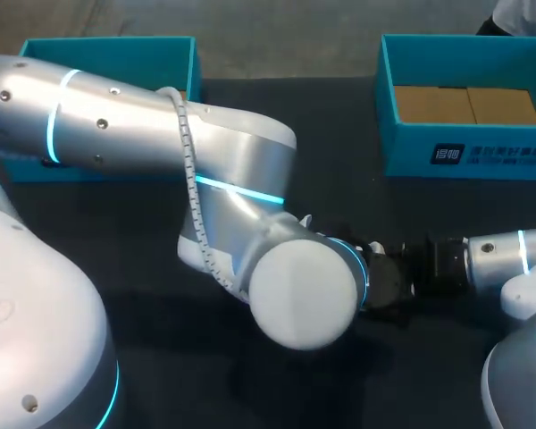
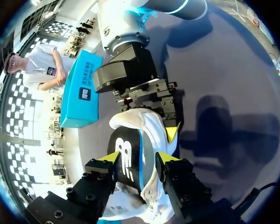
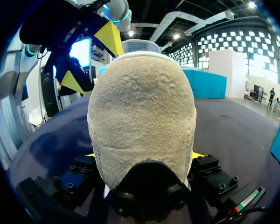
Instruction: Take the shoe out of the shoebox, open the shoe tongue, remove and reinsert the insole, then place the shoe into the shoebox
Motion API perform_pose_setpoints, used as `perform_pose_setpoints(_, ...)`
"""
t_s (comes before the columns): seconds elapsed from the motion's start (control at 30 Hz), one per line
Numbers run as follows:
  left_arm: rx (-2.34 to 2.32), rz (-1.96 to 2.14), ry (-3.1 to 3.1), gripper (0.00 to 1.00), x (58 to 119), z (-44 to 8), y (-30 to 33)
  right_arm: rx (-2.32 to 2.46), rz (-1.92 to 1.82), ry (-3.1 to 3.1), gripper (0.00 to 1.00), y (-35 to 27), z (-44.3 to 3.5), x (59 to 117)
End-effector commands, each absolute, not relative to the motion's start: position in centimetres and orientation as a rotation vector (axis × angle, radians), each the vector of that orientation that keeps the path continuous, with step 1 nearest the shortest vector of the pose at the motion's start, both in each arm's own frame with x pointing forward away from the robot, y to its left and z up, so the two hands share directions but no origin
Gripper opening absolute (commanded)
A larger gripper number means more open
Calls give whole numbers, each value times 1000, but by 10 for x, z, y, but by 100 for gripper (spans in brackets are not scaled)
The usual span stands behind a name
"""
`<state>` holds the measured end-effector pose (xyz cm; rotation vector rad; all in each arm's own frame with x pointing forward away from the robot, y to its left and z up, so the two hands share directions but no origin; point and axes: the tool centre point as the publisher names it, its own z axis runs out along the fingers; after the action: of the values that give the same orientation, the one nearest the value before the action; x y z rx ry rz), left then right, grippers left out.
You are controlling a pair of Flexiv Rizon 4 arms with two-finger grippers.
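The right gripper [image 3: 142, 156] is clamping one end of the shoe [image 2: 140, 140] over the table [image 1: 143, 295], a large logo showing on its side. The left gripper [image 2: 137, 157] is straddling it, and I cannot tell whether it is gripping. The shoebox [image 1: 464, 156] is sitting well apart, bearing a white-printed label.

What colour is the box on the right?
Teal blue box; the head view shows it best.

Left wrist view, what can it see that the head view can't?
Only the left wrist view plainly shows the shoe, white and black, with the right jaws closed on its far end. Only the head view shows the teal box at the left and my left arm, which hides the shoe. Both show the labelled shoebox and the right arm.
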<state>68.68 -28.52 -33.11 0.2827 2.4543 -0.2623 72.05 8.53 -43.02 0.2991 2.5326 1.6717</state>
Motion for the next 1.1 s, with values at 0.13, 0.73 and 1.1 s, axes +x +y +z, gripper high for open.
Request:
perform_pose_setpoints(0.13,271,-245,2435,46,693,-339,-291,300,1667,2536,0,86,-430,720)
perform_pose_setpoints(0.73,235,-245,2400,0,704,-342,-294,300,1667,2536,0,86,-430,720)
perform_pose_setpoints(1.1,214,-301,2392,0,700,-331,-288,300,1667,2536,0,86,-430,720)
